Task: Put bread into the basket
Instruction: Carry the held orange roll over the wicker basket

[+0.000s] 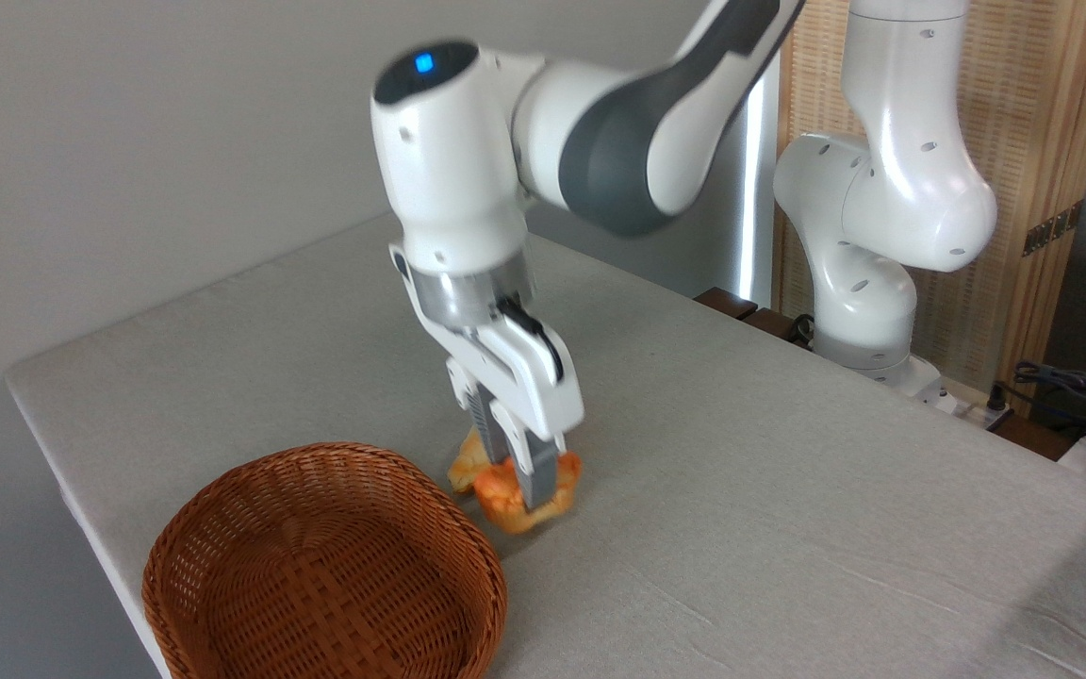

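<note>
White gripper (532, 490) was clamped on the orange bread (524, 492), holding it just clear of the grey table (788, 490). Behind it lay a paler pastry (466, 466), and the wicker basket (324, 566) sat near, lower left.

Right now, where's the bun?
The bun is clamped in the gripper just above the table, right of the basket rim and in front of the paler pastry.
</note>
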Controlling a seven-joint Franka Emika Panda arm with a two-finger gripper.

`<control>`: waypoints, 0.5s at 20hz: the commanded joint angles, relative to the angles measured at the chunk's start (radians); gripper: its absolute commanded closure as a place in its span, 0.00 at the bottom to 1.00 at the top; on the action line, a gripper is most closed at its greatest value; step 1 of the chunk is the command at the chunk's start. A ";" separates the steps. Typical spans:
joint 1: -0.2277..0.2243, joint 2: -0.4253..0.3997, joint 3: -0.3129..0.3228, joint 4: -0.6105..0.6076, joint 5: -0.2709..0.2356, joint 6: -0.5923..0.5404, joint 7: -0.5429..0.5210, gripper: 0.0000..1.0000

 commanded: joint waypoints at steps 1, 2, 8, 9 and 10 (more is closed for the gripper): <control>-0.003 -0.010 0.000 0.101 -0.033 -0.077 0.020 0.53; -0.005 -0.011 -0.006 0.120 -0.043 -0.077 0.020 0.53; -0.011 0.028 -0.083 0.197 -0.084 0.021 -0.015 0.53; -0.011 0.047 -0.087 0.212 -0.084 0.032 -0.058 0.53; -0.011 0.065 -0.089 0.226 -0.084 0.044 -0.102 0.53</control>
